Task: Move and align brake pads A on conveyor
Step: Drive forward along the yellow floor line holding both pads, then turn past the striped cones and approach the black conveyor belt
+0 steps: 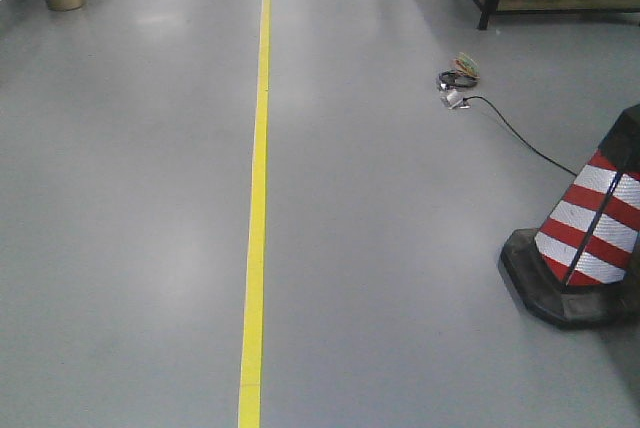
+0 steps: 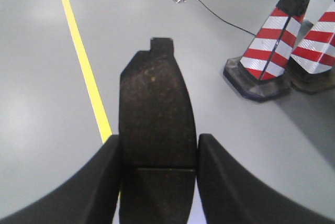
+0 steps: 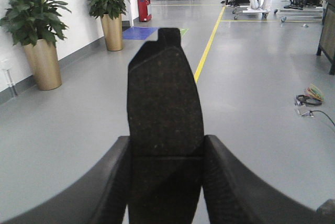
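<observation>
My left gripper is shut on a dark grey brake pad. The pad sticks out forward between the two black fingers, its end tab at the top and its groove level with the fingertips. My right gripper is likewise shut on a second brake pad, held the same way. Both pads hang in the air above the grey floor. The conveyor is out of view in every frame. Neither arm appears in the front-facing view.
A yellow floor line runs ahead. A red-and-white traffic cone stands at the right, with a second cone beside it. A cable and plug lie on the floor. Potted plants line the left wall.
</observation>
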You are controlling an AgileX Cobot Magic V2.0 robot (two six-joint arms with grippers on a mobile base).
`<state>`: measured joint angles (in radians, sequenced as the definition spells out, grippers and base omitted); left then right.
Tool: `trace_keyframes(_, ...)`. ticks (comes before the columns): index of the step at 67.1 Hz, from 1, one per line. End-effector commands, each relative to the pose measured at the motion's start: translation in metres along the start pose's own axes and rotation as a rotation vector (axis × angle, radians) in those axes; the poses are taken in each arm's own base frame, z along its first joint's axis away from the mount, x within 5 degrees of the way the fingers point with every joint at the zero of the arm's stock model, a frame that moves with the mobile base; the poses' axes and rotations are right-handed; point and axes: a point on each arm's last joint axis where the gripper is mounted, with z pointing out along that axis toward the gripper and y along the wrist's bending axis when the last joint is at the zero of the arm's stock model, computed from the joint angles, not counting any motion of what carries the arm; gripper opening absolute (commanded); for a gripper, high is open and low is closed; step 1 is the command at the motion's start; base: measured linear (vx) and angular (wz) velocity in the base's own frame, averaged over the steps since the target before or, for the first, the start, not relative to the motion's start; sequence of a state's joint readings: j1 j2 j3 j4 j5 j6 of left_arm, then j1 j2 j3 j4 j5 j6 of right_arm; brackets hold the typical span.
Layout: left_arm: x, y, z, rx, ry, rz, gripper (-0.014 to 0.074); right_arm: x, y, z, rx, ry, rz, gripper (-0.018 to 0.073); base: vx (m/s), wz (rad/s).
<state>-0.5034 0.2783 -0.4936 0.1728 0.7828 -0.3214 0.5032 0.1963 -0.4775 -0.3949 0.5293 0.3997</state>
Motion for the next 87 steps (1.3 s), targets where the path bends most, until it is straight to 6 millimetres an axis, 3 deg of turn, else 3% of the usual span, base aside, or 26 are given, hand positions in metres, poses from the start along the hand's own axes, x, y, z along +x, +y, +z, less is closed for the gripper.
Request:
trace_keyframes(1,-0.0148,-0.0032,-0.0047,0.030,-0.102,-0.003,-0.0006,-0.0161,0.0022,-0.0021,-0.020,-0.103,-0.028,-0.0004,0.62,-0.07)
trace_keyframes(55,-0.0148,-0.0032,-0.0047,0.030,-0.102,-0.003,-0.0006,-0.0161,0.0022,-0.0021,-0.020,-0.103,-0.028,-0.0004,0.51,-0.05)
trace_keyframes(87,-0.0148,-0.0032,-0.0047,0.030,-0.102,-0.003,-0.0006,-0.0161,0.0022,-0.0021,-0.020,-0.103,-0.028,-0.0004,0.28,-0.63)
